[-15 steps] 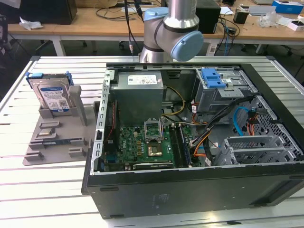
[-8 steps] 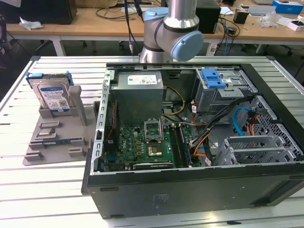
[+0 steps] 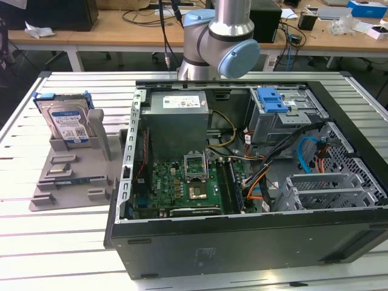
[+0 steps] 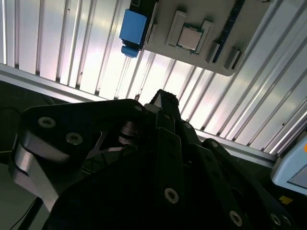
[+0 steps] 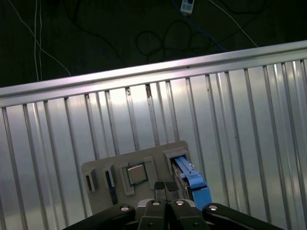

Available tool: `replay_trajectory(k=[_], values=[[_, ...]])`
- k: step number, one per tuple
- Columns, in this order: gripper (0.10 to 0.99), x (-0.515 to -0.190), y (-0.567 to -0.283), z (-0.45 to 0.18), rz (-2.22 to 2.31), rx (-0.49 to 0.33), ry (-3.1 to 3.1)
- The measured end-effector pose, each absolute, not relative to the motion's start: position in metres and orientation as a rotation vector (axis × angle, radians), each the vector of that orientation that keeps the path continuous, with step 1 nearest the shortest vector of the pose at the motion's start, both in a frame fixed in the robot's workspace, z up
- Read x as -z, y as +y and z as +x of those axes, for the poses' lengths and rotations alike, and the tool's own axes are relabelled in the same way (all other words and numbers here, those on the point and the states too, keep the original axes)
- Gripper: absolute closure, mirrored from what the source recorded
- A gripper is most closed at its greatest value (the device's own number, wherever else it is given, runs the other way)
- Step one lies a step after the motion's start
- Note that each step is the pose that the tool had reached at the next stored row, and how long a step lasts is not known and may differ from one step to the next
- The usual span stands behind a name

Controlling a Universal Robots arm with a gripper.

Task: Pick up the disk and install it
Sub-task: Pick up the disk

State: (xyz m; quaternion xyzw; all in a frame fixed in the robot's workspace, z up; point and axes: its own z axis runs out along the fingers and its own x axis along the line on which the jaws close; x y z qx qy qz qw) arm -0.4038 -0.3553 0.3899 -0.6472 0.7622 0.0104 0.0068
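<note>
The disk (image 3: 65, 120) stands upright in an end slot of the grey holder (image 3: 45, 193) on the slatted surface (image 3: 60, 242), to the exterior view's left of the open computer case (image 3: 242, 242). A square chip (image 5: 136, 173) sits in another pocket of the holder. In the first wrist view the hand (image 5: 165, 186) hovers over the holder, fingertips pressed together, nothing between them. The case holds a green board (image 3: 176, 182) and a grey power supply (image 3: 179, 121).

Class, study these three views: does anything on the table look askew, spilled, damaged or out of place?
Nothing stands out. The disk stands upright in its slot in the grey holder, to the exterior view's left of the open computer case. Nothing is spilled or visibly damaged.
</note>
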Motion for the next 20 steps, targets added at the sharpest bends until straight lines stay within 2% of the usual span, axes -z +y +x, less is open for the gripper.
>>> replay_trajectory(k=[2, 3, 6, 7, 8, 9, 10, 20], values=[[0.851, -0.3899, -0.3553, -0.4038, -2.025, -0.033, 2.384], [0.851, -0.3899, -0.3553, -0.4038, -2.025, -0.033, 2.384], [0.671, -0.3899, -0.3553, -0.4038, -2.026, -0.033, 2.383], [0.671, -0.3899, -0.3553, -0.4038, -2.027, -0.033, 2.383], [0.608, -0.3899, -0.3553, -0.4038, -2.027, -0.033, 2.382], [0.608, -0.3899, -0.3553, -0.4038, -2.027, -0.033, 2.382], [0.545, -0.3899, -0.3553, -0.4038, -2.028, -0.033, 2.382], [0.545, -0.3899, -0.3553, -0.4038, -2.022, -0.033, 2.386]])
